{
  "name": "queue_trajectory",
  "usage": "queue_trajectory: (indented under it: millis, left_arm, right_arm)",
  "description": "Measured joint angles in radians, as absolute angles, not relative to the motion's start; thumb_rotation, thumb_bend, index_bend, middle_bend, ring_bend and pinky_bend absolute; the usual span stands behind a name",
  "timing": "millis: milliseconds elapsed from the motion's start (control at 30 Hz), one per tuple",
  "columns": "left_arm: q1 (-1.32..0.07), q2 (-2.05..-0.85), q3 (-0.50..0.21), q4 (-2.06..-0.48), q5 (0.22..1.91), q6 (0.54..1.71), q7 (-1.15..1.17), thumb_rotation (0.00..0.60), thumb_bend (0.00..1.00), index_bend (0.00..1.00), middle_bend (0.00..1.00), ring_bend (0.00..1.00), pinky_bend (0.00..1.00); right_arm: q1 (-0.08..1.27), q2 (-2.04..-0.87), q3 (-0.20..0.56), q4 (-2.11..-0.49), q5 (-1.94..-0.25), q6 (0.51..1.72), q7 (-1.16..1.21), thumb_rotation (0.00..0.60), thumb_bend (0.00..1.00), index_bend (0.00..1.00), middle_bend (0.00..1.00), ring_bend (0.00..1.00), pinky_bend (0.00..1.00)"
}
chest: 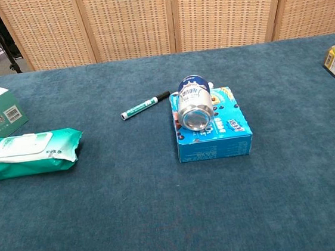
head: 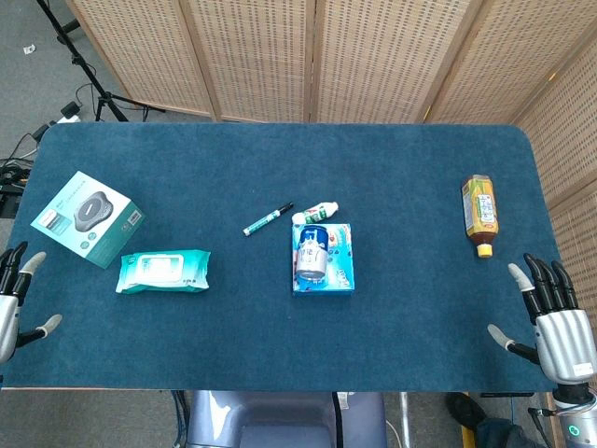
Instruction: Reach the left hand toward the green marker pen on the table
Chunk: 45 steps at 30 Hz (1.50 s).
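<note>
The green marker pen (head: 268,218) lies flat near the middle of the blue table, its black cap pointing to the back right; in the chest view the pen (chest: 144,106) sits just left of the blue box. My left hand (head: 13,299) hovers at the table's near left corner, fingers spread and holding nothing, far to the left of the pen. My right hand (head: 551,317) is at the near right corner, fingers apart and empty. Neither hand shows in the chest view.
A pack of wet wipes (head: 163,272) and a teal box (head: 87,217) lie between my left hand and the pen. A blue box (head: 323,259) with a can (chest: 194,104) on top sits right of the pen, a small tube (head: 315,214) behind it. A bottle (head: 479,214) lies at the right.
</note>
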<state>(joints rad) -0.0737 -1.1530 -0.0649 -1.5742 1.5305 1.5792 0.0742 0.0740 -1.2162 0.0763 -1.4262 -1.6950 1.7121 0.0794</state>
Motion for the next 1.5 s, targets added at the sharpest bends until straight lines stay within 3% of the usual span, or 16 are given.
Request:
queue_trajectory:
  millis: [367, 433, 500, 600, 667, 733, 900, 967, 1200, 1400, 1500]
  left_arm:
    - [-0.07, -1.152, -0.067, -1.593, 1.515, 1.573, 0.091, 0.6, 0.0, 0.0, 0.0, 0.0, 0.0]
    - [-0.074, -1.15, -0.067, -1.599, 1.514, 1.566, 0.089, 0.6, 0.0, 0.0, 0.05, 0.12, 0.06]
    - [-0.08, -1.141, -0.072, -1.622, 1.504, 1.553, 0.087, 0.6, 0.02, 0.0, 0.23, 0.36, 0.27]
    - [-0.114, -1.128, -0.109, -1.659, 1.49, 1.533, 0.095, 0.6, 0.08, 0.0, 0.62, 0.7, 0.77]
    - [-0.149, -1.123, -0.141, -1.676, 1.484, 1.515, 0.106, 0.6, 0.11, 0.0, 0.79, 0.82, 0.92]
    - [-0.196, -1.121, -0.178, -1.692, 1.48, 1.491, 0.127, 0.6, 0.18, 0.0, 0.9, 0.89, 0.99]
    - [-0.291, -1.119, -0.229, -1.731, 1.434, 1.373, 0.177, 0.6, 0.41, 0.0, 0.94, 0.93, 1.0]
    - [-0.328, -1.117, -0.243, -1.748, 1.392, 1.304, 0.197, 0.6, 0.46, 0.0, 0.95, 0.93, 1.0]
    - [-0.518, -1.138, -0.304, -1.759, 1.078, 0.983, 0.259, 0.6, 0.48, 0.0, 0.95, 0.94, 1.0]
    - [-0.734, -1.214, -0.325, -1.659, 0.775, 0.708, 0.274, 0.6, 0.48, 0.0, 0.95, 0.94, 1.0]
    - [-0.832, -1.266, -0.313, -1.582, 0.673, 0.624, 0.28, 0.6, 0.49, 0.0, 0.95, 0.94, 1.0]
  right_arm:
    - [0.074, -1.217, 0.072, -1.431, -1.691, 1.703, 0.073, 0.6, 0.0, 0.0, 0.0, 0.0, 0.0]
    - [0.075, -1.215, 0.071, -1.44, -1.691, 1.702, 0.076, 0.6, 0.0, 0.0, 0.0, 0.0, 0.0]
    - [0.077, -1.214, 0.071, -1.447, -1.69, 1.699, 0.074, 0.6, 0.0, 0.0, 0.0, 0.0, 0.0]
    - [0.08, -1.215, 0.073, -1.446, -1.682, 1.687, 0.067, 0.6, 0.0, 0.0, 0.0, 0.0, 0.0]
    - [0.081, -1.213, 0.079, -1.447, -1.665, 1.679, 0.068, 0.6, 0.0, 0.0, 0.0, 0.0, 0.0]
    - [0.083, -1.209, 0.086, -1.449, -1.648, 1.671, 0.073, 0.6, 0.0, 0.0, 0.0, 0.0, 0.0]
    - [0.089, -1.201, 0.096, -1.453, -1.623, 1.65, 0.086, 0.6, 0.0, 0.0, 0.0, 0.0, 0.0]
    - [0.092, -1.2, 0.1, -1.453, -1.61, 1.639, 0.088, 0.6, 0.0, 0.0, 0.0, 0.0, 0.0]
    - [0.105, -1.196, 0.115, -1.451, -1.561, 1.59, 0.094, 0.6, 0.0, 0.0, 0.0, 0.0, 0.0]
    - [0.121, -1.19, 0.127, -1.448, -1.516, 1.538, 0.097, 0.6, 0.0, 0.0, 0.0, 0.0, 0.0]
    - [0.125, -1.186, 0.133, -1.444, -1.49, 1.515, 0.104, 0.6, 0.0, 0.0, 0.0, 0.0, 0.0]
